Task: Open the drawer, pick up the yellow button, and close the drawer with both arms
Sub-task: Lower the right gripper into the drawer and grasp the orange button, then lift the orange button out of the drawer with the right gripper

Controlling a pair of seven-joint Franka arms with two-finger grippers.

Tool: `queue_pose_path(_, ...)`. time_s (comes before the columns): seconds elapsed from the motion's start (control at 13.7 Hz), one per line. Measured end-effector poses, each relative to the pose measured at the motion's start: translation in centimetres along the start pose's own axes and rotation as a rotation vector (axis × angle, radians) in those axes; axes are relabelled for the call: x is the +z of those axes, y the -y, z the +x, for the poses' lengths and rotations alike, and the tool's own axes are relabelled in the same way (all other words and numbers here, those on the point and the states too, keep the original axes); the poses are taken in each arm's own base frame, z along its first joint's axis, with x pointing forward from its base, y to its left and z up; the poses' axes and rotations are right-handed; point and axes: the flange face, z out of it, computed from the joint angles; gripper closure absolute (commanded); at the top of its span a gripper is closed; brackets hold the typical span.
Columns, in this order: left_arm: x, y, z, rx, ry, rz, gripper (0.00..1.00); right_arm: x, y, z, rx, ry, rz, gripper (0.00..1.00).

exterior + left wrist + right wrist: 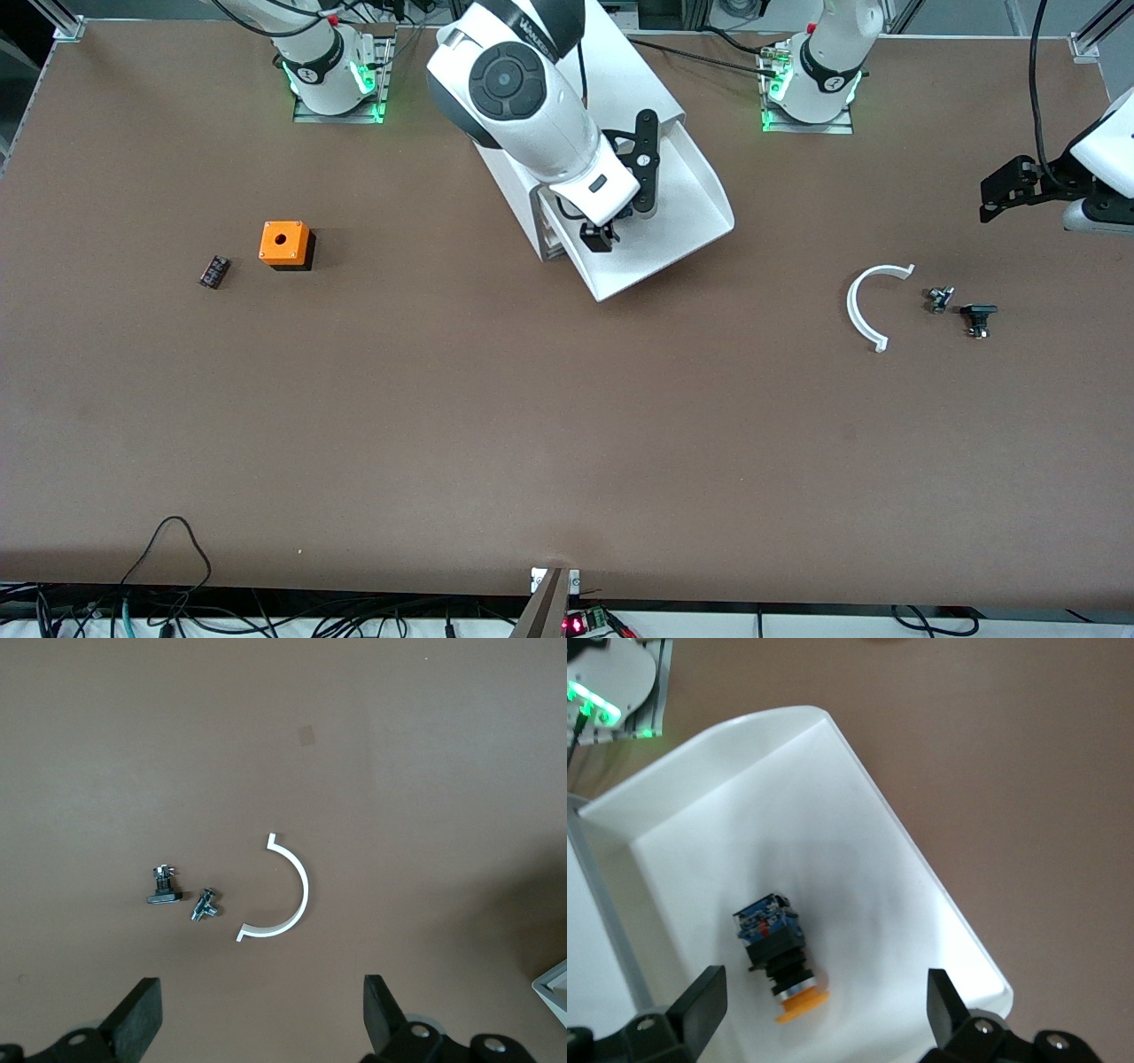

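- The table (496,425) is brown and carries everything below.
- The cabinet (620,80) stands near the robots' bases, between the two of them.
- The drawer (682,213) is pulled out of the cabinet toward the front camera, its floor and low walls exposed.
- The right arm (523,97) reaches over the cabinet; the right gripper (620,221) hangs over the open drawer with its fingers (700,1001) spread wide and nothing between them.
- The left arm (1107,151) waits at its own end of the table; the left gripper (1005,190) is up over bare table, fingers (137,1014) wide apart and empty.
- A white half ring (868,306) lies toward the left arm's end, with two small dark metal parts (961,306) just beside it.
- An orange cube (285,244) and a dark block (213,271) sit toward the right arm's end.
- The button (778,957) lies on its side on the drawer floor, orange cap at one end, under the right gripper, untouched.
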Motion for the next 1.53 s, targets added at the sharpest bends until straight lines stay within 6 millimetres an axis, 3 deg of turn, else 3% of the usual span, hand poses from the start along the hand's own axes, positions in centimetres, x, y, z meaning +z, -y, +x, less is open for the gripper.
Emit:
queue_pose_path(0.66, 0.0, 0.0, 0.0, -0.005, 0.000, 0.000, 0.00, 4.4, 2.9, 1.3, -0.154, 0.158, 0.048, 0.00)
queue_pose_path(1.17, 0.0, 0.0, 0.0, -0.006, 0.000, 0.000, 0.00, 8.0, 2.3, 0.8, -0.159, 0.203, 0.071, 0.00)
queue_pose_path(1.53, 0.0, 0.0, 0.0, -0.006, 0.000, 0.000, 0.00, 8.8, 2.4, 0.8, -0.162, 0.203, 0.075, 0.01)
